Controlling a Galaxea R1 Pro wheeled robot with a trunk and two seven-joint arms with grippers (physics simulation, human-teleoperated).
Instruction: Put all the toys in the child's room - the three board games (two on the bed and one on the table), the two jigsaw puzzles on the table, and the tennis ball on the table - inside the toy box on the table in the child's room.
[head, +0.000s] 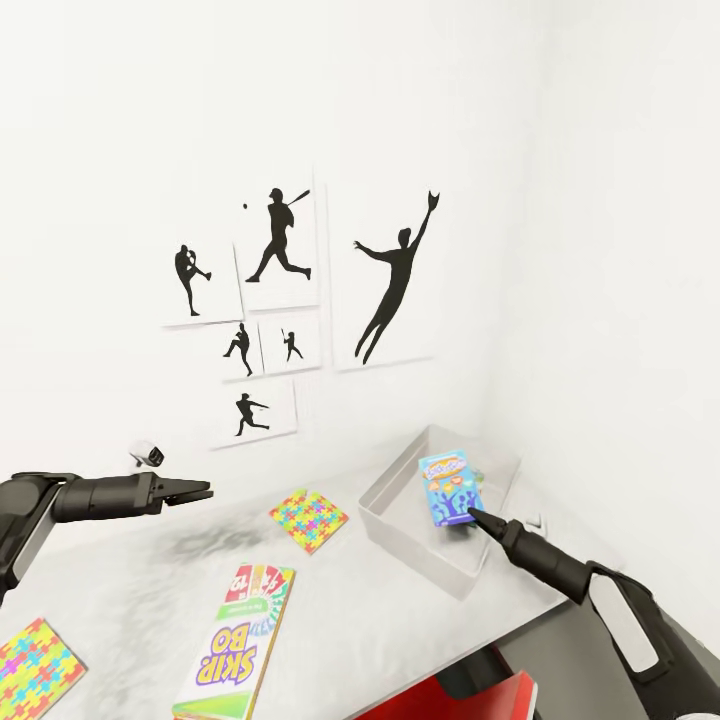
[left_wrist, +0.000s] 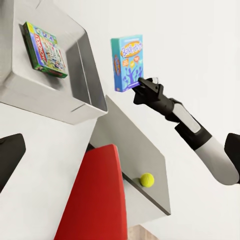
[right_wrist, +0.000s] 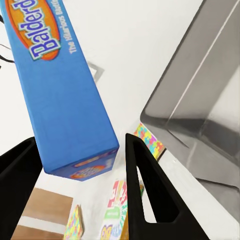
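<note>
My right gripper (head: 470, 515) is shut on the lower end of a blue Balderdash board game (head: 450, 487), holding it upright above the grey toy box (head: 400, 540) at the table's back right corner. Inside the toy box (left_wrist: 75, 100) lies a green board game (left_wrist: 45, 49). A Skip-Bo board game (head: 235, 640) lies near the table's front edge. One jigsaw puzzle (head: 308, 520) rests mid-table, another (head: 30, 668) at the front left. The tennis ball (left_wrist: 146, 179) sits by the edge of a grey surface beside the table. My left gripper (head: 200, 491) hovers open above the table's left side.
A red chair (head: 450, 700) stands against the table's front edge below my right arm. White walls close the corner behind and to the right of the toy box, with baseball silhouette pictures (head: 280, 250) hung above. A small white camera (head: 148, 453) sits on my left gripper.
</note>
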